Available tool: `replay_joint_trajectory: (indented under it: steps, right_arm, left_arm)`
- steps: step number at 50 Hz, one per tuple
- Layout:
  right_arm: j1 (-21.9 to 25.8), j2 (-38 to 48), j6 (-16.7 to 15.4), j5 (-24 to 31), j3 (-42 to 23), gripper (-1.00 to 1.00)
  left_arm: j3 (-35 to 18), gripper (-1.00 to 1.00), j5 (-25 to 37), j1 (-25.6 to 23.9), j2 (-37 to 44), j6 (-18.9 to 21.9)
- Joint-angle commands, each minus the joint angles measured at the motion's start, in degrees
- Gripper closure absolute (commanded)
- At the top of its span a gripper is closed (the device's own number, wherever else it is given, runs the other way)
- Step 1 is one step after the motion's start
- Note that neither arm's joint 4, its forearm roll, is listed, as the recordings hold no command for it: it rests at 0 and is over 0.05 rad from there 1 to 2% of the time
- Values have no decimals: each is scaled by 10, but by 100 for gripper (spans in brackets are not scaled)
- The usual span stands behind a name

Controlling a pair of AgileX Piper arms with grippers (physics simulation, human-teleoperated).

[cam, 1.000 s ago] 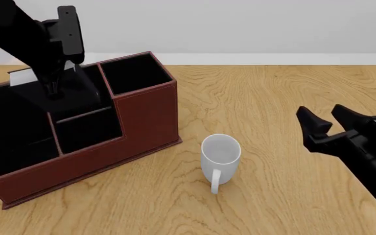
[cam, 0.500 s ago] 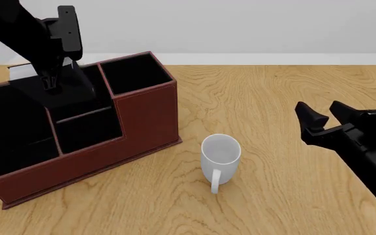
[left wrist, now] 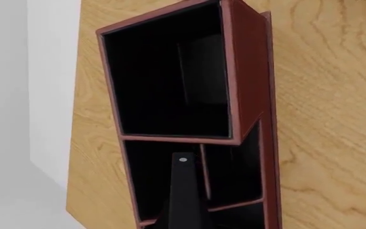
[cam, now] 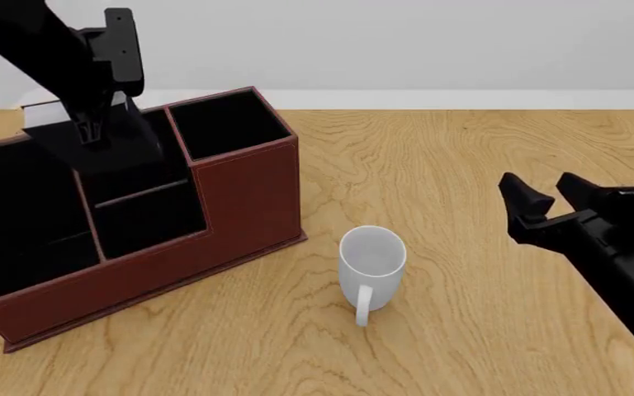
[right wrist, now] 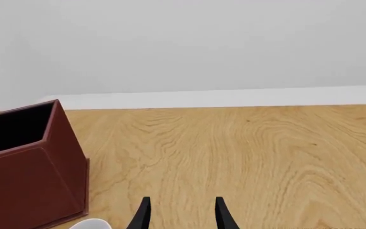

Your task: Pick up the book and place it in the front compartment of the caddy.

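Your left gripper [cam: 88, 136] clamped on book [cam: 108, 148], holding it over caddy [cam: 245, 206], above middle compartments at far left of table [cam: 461, 165]. Book black, white page edge showing at its far-left side, lower end dipping inside caddy's walls; whether it touches anything inside, cannot tell. Left wrist view: one dark finger [left wrist: 183, 191] over caddy's black compartments. Your right gripper [cam: 543, 202] hangs at right, above bare wood, fingers spread, gripping nothing. White mug [cam: 371, 264] upright, just right of caddy's near corner, handle toward you.
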Motion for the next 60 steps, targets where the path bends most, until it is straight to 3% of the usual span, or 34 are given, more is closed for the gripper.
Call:
replay_joint_trajectory:
  steps: [1, 6, 60]
  right_arm:
    - [-3, 6, 2, -9, 5, -100]
    - [-6, 8, 3, -12, 6, -100]
    - [-15, 24, 8, -33, 18, -100]
  left_arm:
    - [-23, 100, 0, 3, 15, 13]
    - [-21, 100, 0, 17, 16, 27]
    - [-61, 100, 0, -4, 85, -4]
